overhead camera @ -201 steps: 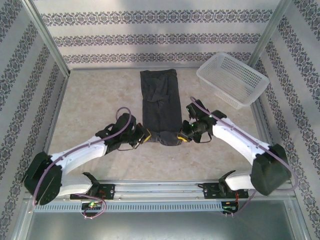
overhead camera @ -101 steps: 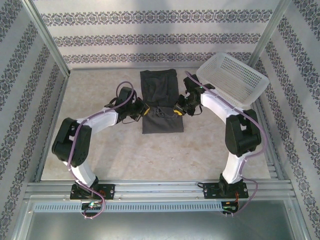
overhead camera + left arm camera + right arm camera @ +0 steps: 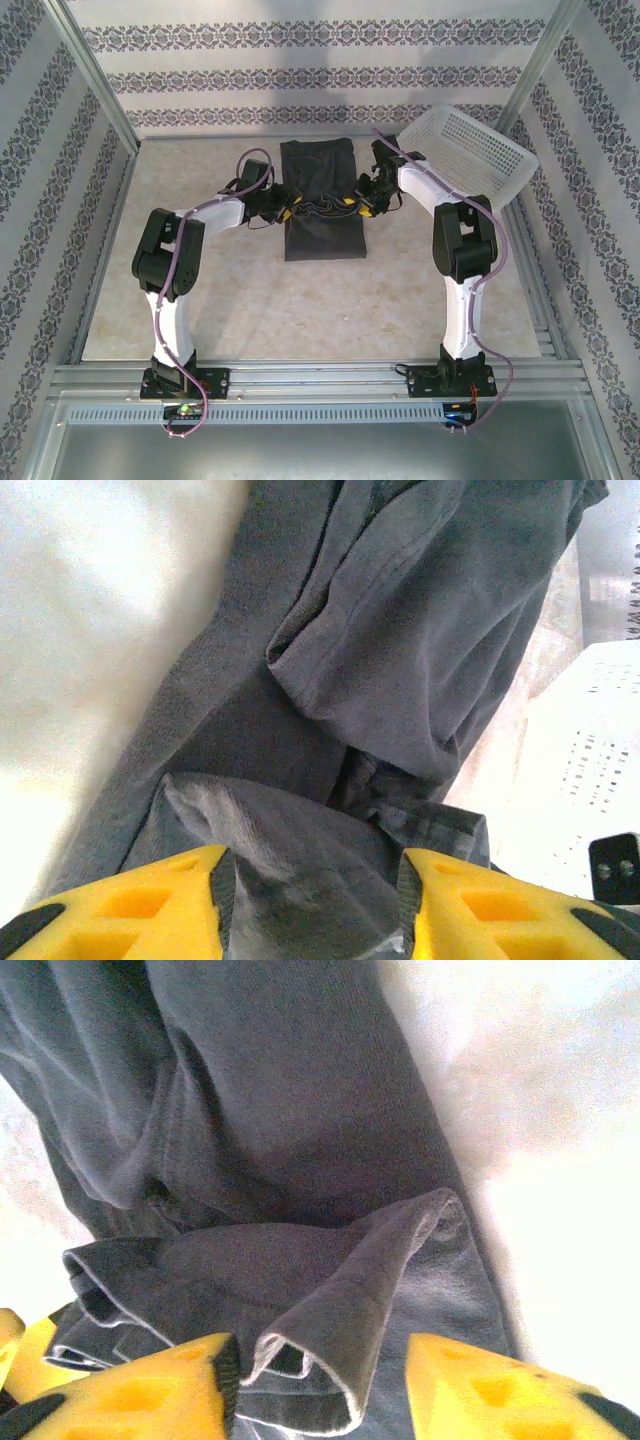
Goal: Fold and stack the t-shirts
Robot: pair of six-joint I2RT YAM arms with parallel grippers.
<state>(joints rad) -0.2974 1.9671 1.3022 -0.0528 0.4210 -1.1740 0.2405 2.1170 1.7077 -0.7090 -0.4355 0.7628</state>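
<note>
T-shirt [image 3: 322, 232] cloth, dark charcoal, sits in the gap of both pairs of jaws. In the left wrist view the jaws of the left gripper [image 3: 310, 900] stand apart at the bottom edge of the frame. A rumpled fold lies loose between the yellow fingers [image 3: 130, 910], not pinched. In the right wrist view the jaws of the right gripper [image 3: 320, 1380] are likewise apart at the bottom of the frame. A raised loop of hem stands between them, close against the left-hand finger with a gap to the other.

In the top view the two grippers face each other across the garment in the upper middle of the frame, one at its left edge and one at its right, with a bunched ridge of cloth running between them. A second ago they were at the shirt's near hem, lower in the centre of the frame. Half a second ago they were part-way up with that hem.

The shirt was then a long strip reaching from the back wall to mid-frame. Now it is a shorter, doubled block, with its near edge higher in the frame.

The left arm [image 3: 170, 270] and right arm [image 3: 460, 260], earlier stretched low with elbows toward the bottom corners, now stand upright with their forearms reaching inward. The white lattice basket [image 3: 480, 150] stays at the upper right on the pale marbled surface [image 3: 250, 310].
</note>
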